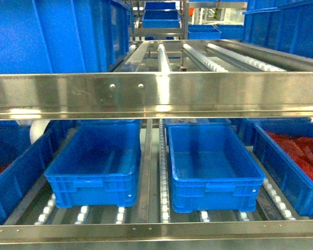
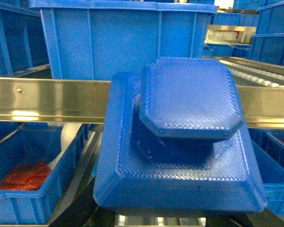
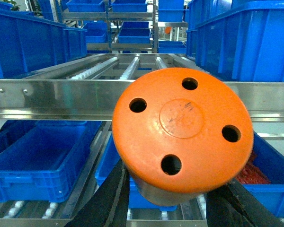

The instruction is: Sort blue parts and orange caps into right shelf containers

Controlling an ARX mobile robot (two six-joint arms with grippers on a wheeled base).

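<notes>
A blue part (image 2: 180, 142), blocky with a wide knob on top, fills the left wrist view; my left gripper (image 2: 177, 213) is shut on it, its fingers mostly hidden beneath. In the right wrist view, my right gripper (image 3: 173, 191) is shut on an orange cap (image 3: 182, 127) with several holes, held between the black fingers (image 3: 109, 201). Both grippers hover in front of the steel shelf (image 1: 156, 94). Two empty blue containers (image 1: 96, 161) (image 1: 211, 164) sit on the lower rollers. Neither gripper shows in the head view.
A bin with orange-red pieces (image 1: 284, 172) stands at the far right, and another (image 1: 15, 182) at the far left. Large blue bins (image 1: 57, 36) sit on the upper level. The front steel rail (image 2: 47, 99) crosses both wrist views above the lower bins.
</notes>
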